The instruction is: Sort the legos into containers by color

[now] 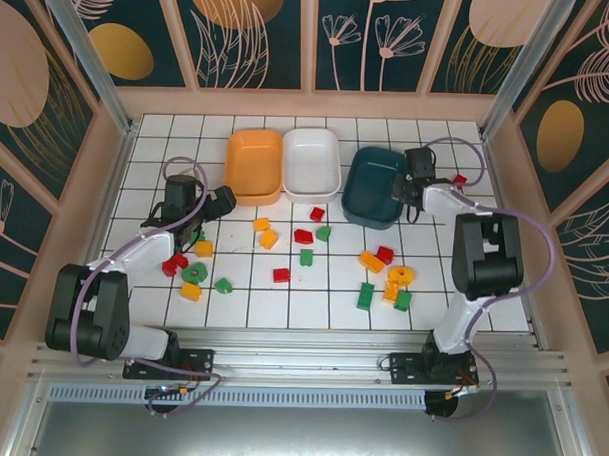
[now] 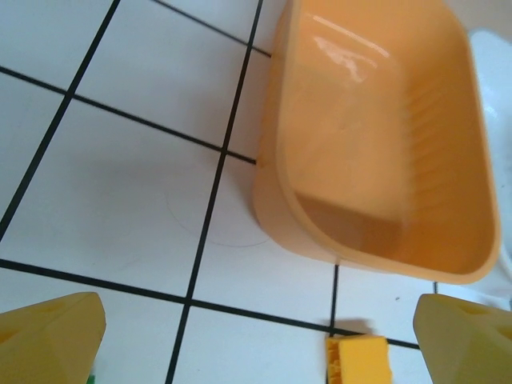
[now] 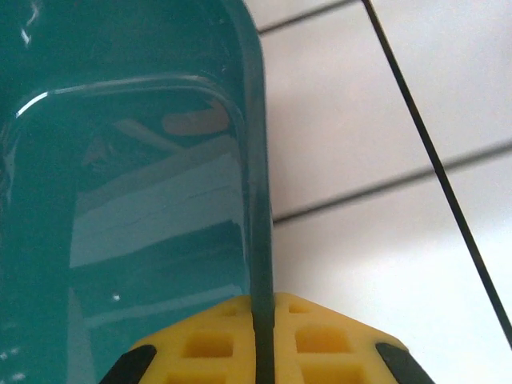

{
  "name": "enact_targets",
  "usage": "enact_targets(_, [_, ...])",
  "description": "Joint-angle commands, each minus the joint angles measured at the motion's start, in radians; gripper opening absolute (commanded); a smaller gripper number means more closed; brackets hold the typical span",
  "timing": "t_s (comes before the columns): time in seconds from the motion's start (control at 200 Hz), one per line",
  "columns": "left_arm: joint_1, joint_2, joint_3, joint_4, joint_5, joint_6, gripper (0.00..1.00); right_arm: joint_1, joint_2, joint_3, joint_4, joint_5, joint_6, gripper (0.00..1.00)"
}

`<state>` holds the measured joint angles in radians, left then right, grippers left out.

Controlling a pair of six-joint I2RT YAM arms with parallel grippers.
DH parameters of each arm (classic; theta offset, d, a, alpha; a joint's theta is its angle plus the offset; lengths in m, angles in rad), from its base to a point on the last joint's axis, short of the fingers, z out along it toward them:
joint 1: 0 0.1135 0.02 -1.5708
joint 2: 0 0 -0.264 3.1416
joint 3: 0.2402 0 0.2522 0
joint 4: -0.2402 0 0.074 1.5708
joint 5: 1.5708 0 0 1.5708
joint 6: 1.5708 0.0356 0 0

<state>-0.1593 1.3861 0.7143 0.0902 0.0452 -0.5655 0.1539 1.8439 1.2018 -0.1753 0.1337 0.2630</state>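
Three tubs stand in a row at the far side of the white tiled surface (image 1: 151,313). The orange tub (image 1: 255,166) is on the left, the white tub (image 1: 312,163) touches it in the middle, and the teal tub (image 1: 376,187) sits a little apart on the right.

The bricks (image 1: 303,236) lie scattered on the surface in front of the tubs. A red, green and yellow cluster is near the left arm. A few red, green and yellow ones are loose in the middle. Another mixed group lies at the right, in front of the teal tub. One red brick (image 1: 459,179) lies apart by the right edge, just beyond the right arm.

The left tool (image 1: 220,200) hangs just in front of the orange tub's near left corner. Its jaws are spread wide and grip nothing. In the left wrist view its two yellow fingertips (image 2: 48,336) sit at the lower corners. A yellow brick (image 2: 358,360) lies on the tiles between them, close to the right-hand one and just in front of the tub.

The right tool (image 1: 416,187) is at the right side of the teal tub. Its jaws are drawn narrow and clamp the tub's wall. In the right wrist view the rim runs down between the two yellow pads (image 3: 208,344), one inside the tub and one outside.
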Motion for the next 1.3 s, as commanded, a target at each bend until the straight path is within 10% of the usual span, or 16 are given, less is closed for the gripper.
enact_targets(0.0, [0.001,-0.037,-0.016,0.061,0.018,-0.028,0.98,-0.01,0.087,0.109,0.025,0.023,-0.12,0.06])
enact_targets(0.49, [0.001,-0.098,-0.02,0.073,0.054,-0.001,0.98,-0.059,0.24,0.324,0.027,-0.114,-0.369,0.13])
enact_targets(0.856, [0.0,-0.098,-0.006,0.077,0.085,0.003,0.99,-0.109,0.171,0.334,0.017,-0.262,-0.255,0.55])
enact_targets(1.086, [-0.001,-0.106,-0.025,0.117,0.155,-0.039,0.99,-0.238,-0.014,0.235,-0.004,-0.107,-0.058,0.64])
enact_targets(1.296, [-0.028,-0.072,-0.045,0.187,0.231,-0.082,0.98,-0.346,0.116,0.32,-0.154,0.001,-0.04,0.77])
